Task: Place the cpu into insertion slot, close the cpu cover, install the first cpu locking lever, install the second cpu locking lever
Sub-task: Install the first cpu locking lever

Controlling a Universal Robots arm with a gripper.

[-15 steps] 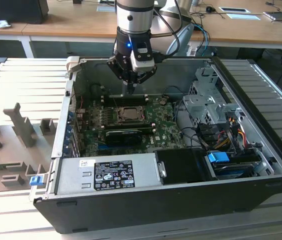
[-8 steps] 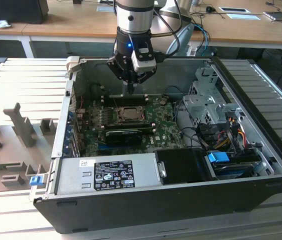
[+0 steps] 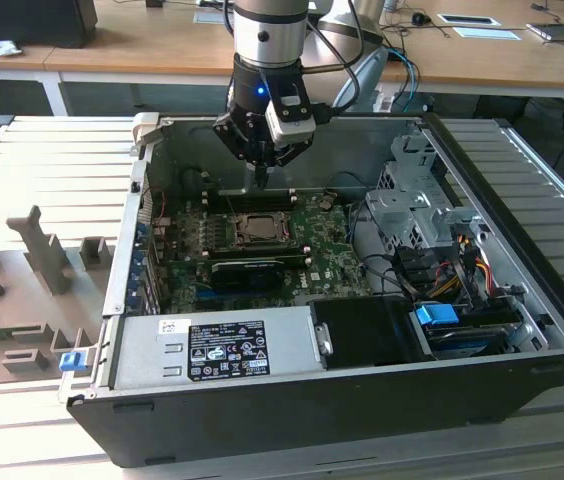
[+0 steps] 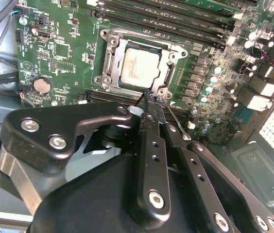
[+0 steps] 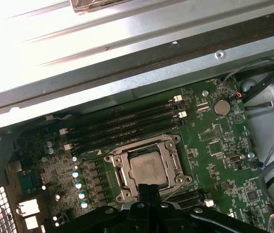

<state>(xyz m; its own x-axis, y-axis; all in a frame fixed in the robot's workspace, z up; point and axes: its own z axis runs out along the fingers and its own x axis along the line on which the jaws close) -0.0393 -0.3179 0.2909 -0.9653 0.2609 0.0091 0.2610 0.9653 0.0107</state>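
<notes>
A: Exterior view. Where is the arm relative to the socket?

B: The gripper [image 3: 260,183] hangs tips-down inside the open computer case [image 3: 522,300]. It is over the motherboard [image 3: 327,250], just beside the socket [image 3: 259,228] on the side away from the black card [image 3: 247,270]. The case rests on the grey ribbed bench [image 3: 22,170].

A: Second wrist view. Chip seated?

B: Yes. The cpu [image 4: 138,65] lies in the socket, pale metal top upward. The cpu cover [image 4: 113,53] lies flat around it, and the chip shows through its window.

A: Jaws?

B: Clenched, with the tips meeting above one corner of the socket. A thin metal rod [image 4: 177,122] slants away from that corner alongside the tips. They do not pinch it.

A: Anything else near the socket?

B: Memory slots [image 4: 176,14] run along the socket's far side from the gripper. A coin cell [image 4: 42,86] sits well apart from the socket.

A: First wrist view.

B: Same reading. The cpu [image 5: 148,168] is in the socket and the cover [image 5: 121,170] frames it flat. The gripper [image 5: 145,187] has its tips together, above the socket's near edge. Memory slots [image 5: 127,126] lie beyond the socket, and the coin cell [image 5: 220,107] is well apart from it.
</notes>
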